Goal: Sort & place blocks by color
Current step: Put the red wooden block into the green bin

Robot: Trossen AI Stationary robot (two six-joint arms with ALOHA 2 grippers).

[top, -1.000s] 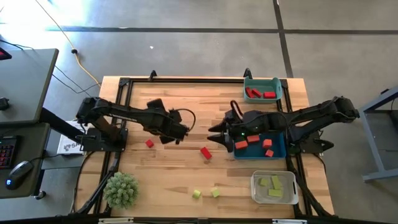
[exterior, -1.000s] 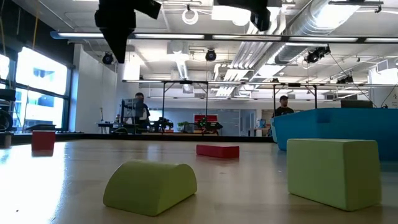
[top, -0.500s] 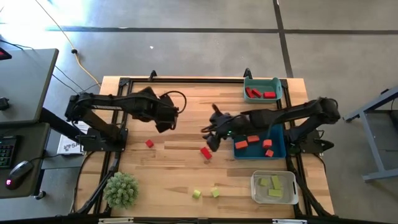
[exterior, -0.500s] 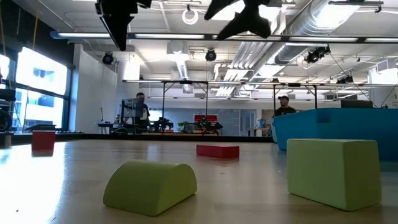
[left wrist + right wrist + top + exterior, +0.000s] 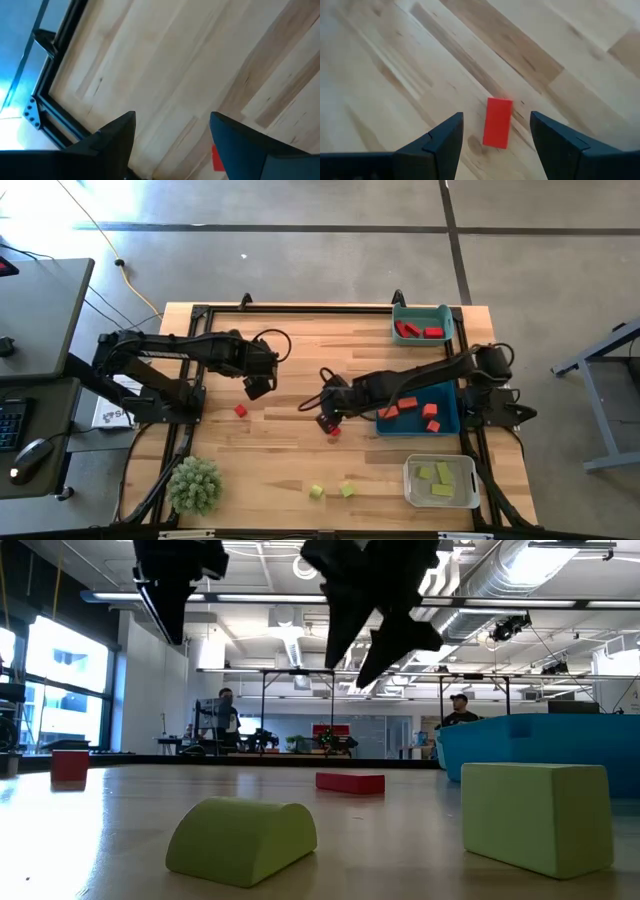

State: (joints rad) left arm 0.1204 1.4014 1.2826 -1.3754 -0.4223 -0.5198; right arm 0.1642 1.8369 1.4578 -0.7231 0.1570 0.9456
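High view: my right pincer (image 5: 322,412) sits mid-bench, jaws apart, empty, just above the red bar (image 5: 331,427); I judge it lined up for a pick. Left pincer (image 5: 258,383) waits over the bench's left half, open, empty, near a red cube (image 5: 240,411). Green bin (image 5: 421,322) at the far right corner holds red blocks; blue bin (image 5: 440,418) holds orange ones; clear bin (image 5: 441,481) holds yellow-green ones. Two yellow-green blocks (image 5: 331,491) lie loose at the near edge, beside the plant ball (image 5: 194,484). So sorting looks well along, four pieces left.

Low view: right pincer (image 5: 362,640) hangs above the red bar (image 5: 350,781), not touching. Red cube (image 5: 70,764) stands far left. A rounded block (image 5: 242,837) and a square block (image 5: 536,813), both yellow-green, sit closest.

Left wrist view: fingers (image 5: 113,134) spread over bare bench (image 5: 165,75); a red sliver (image 5: 217,158) shows between them.

Right wrist view: fingers (image 5: 443,137) spread, red bar (image 5: 498,122) lying flat between them, further out, untouched.
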